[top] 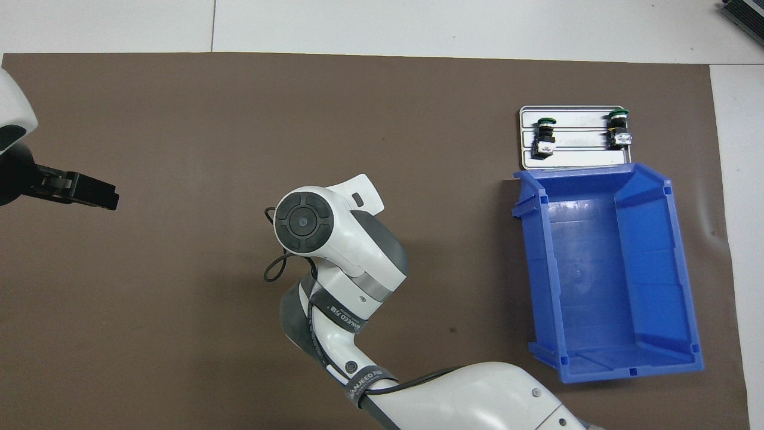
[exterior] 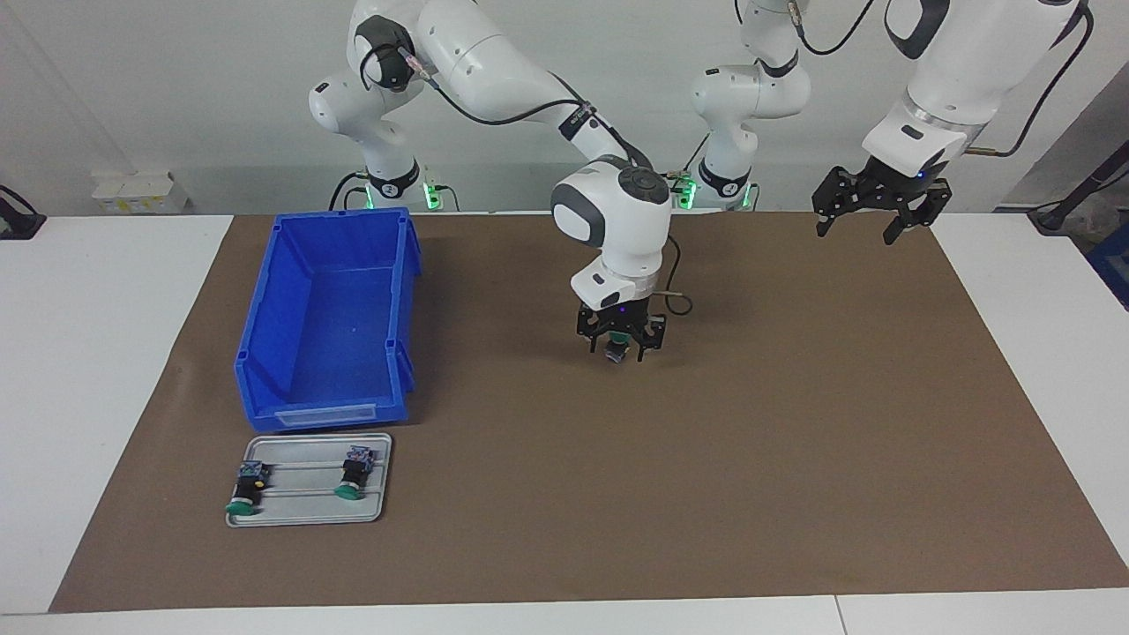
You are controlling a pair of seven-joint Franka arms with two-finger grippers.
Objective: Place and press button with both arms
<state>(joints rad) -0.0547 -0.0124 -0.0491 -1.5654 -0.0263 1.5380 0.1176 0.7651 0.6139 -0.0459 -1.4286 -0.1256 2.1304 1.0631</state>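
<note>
Buttons (exterior: 353, 473): three; grippers (exterior: 619, 348): two

from overhead the right arm's wrist (top: 334, 239) hides its gripper and button (left arm cropped).

A: Right gripper (exterior: 619, 346) hangs low over the middle of the brown paper mat (exterior: 794, 459), its fingers around a small green-capped push button (exterior: 617, 351).

B: And the left gripper (exterior: 869, 212)?

A: It waits high, jaws spread, over the mat's left side.
</note>
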